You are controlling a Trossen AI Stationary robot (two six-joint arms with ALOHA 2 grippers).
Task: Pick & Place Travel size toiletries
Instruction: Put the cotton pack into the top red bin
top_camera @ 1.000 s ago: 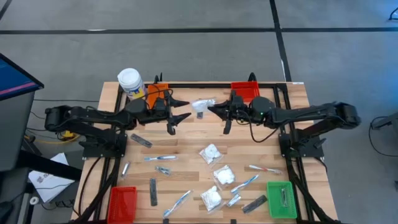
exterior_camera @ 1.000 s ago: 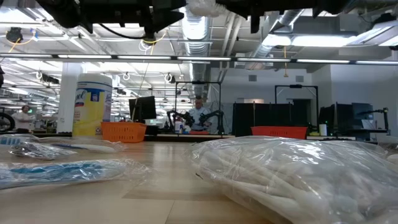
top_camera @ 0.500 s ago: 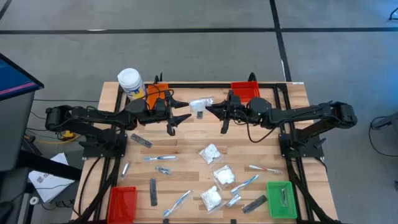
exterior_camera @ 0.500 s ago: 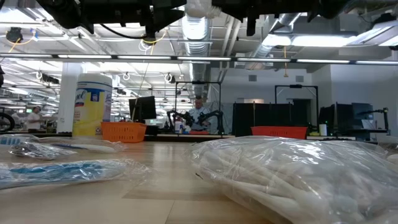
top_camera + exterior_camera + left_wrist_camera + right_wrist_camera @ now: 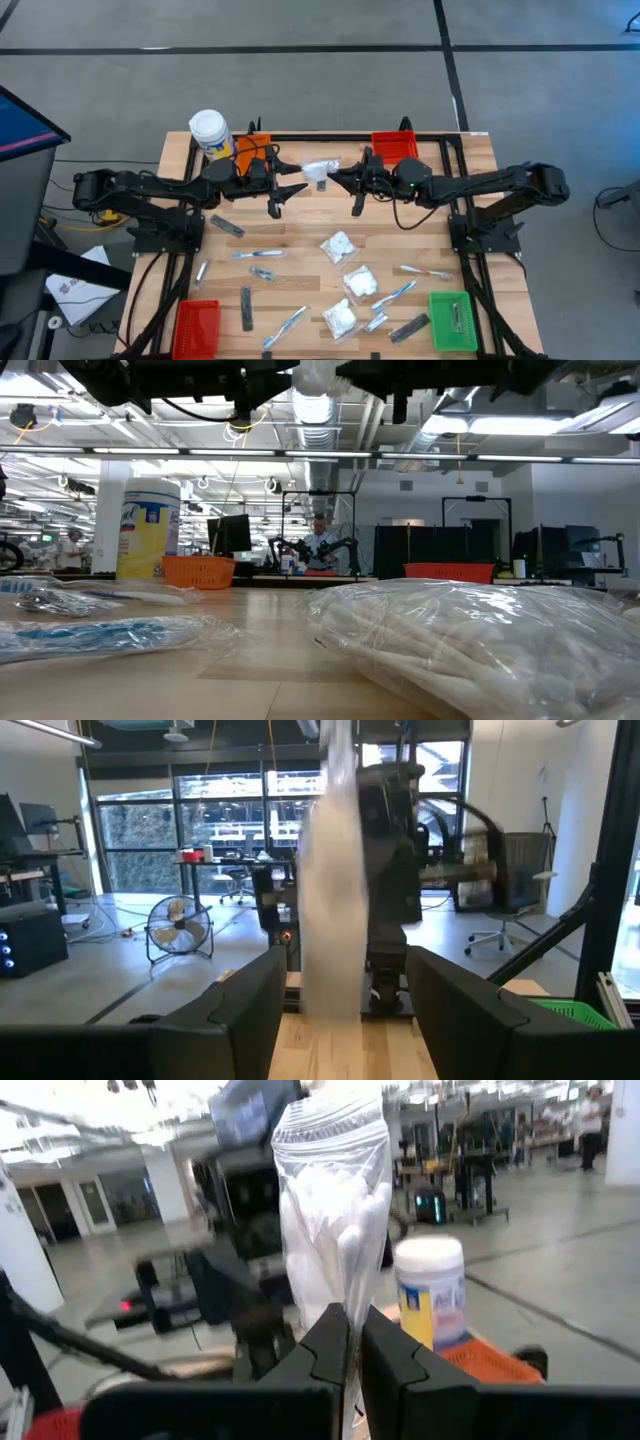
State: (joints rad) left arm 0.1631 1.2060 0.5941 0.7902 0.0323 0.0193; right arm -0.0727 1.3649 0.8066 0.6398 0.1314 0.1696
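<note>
A white puffy packet (image 5: 320, 167) hangs high over the table's far middle, between my two arms. My right gripper (image 5: 333, 178) is shut on it and comes in level from the right. My left gripper (image 5: 298, 176) faces it from the left, open. In the left wrist view the packet (image 5: 330, 870) shows between the two fingers, with a gap on each side. More travel size toiletries lie on the near half of the table: puffy packets (image 5: 340, 245), toothbrushes (image 5: 258, 255), dark flat bars (image 5: 228, 226) and a small sachet (image 5: 376, 322). My right gripper pinches the packet's near end (image 5: 345, 1305) between its two fingers. The fingers lie level and come from the table's right. The packet sticks out past the fingertips toward my left gripper, lifted clear of the table.
A white-capped yellow jar (image 5: 208, 130) and an orange bin (image 5: 252, 148) stand at the far left, and a red bin (image 5: 393, 147) stands at the far right. Another red bin (image 5: 196, 325) sits at the near left and a green bin (image 5: 452, 320) at the near right.
My right gripper has gone a little toward the table's left edge with the packet, bringing its free end closer to my left gripper's open fingers. The packet stays lifted clear.
</note>
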